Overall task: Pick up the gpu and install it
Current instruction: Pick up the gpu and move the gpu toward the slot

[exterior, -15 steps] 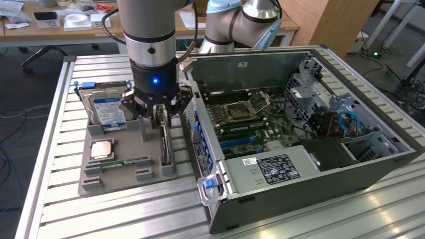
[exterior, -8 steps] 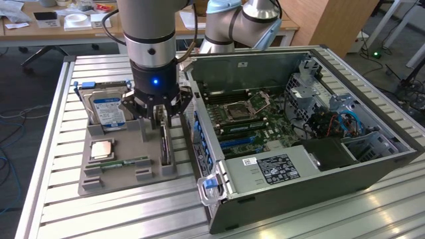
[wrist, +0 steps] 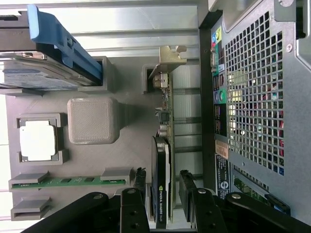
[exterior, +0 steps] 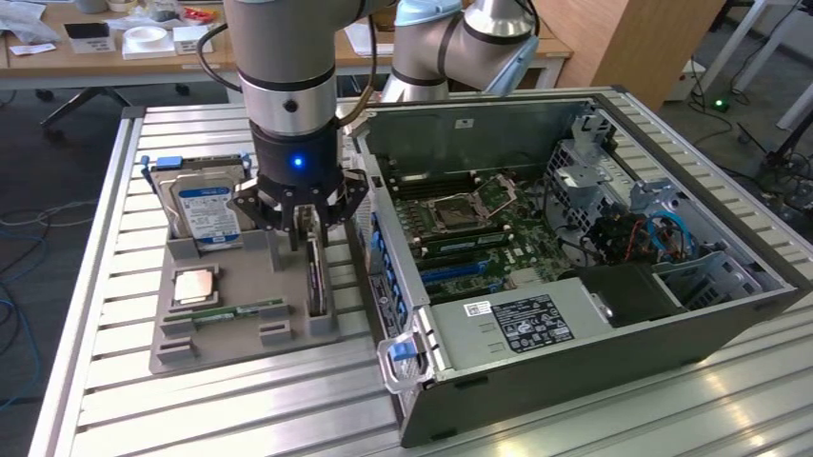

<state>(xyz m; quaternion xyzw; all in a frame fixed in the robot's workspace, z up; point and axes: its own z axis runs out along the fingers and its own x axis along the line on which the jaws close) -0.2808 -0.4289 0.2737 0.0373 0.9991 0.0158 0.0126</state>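
Observation:
The gpu [exterior: 315, 281] stands on its edge in a slot of the grey holder tray [exterior: 190, 347], beside the computer case. In the wrist view the gpu [wrist: 161, 189] shows a dark face with a green-lettered label, and its silvery bracket [wrist: 167, 60] is at the far end. My gripper [exterior: 305, 236] hangs straight over the card. It is open, with the black fingers [wrist: 140, 180] straddling the card's near end and a small gap on each side. My gripper [wrist: 163, 182] is not clamped on the card.
The tray also holds a hard drive [exterior: 209, 214] with a blue-white label, a processor [exterior: 193, 286] and a green memory stick [exterior: 242, 311]. The open computer case [exterior: 572, 257] lies close beside the tray, its perforated rear wall [wrist: 257, 107] near the card.

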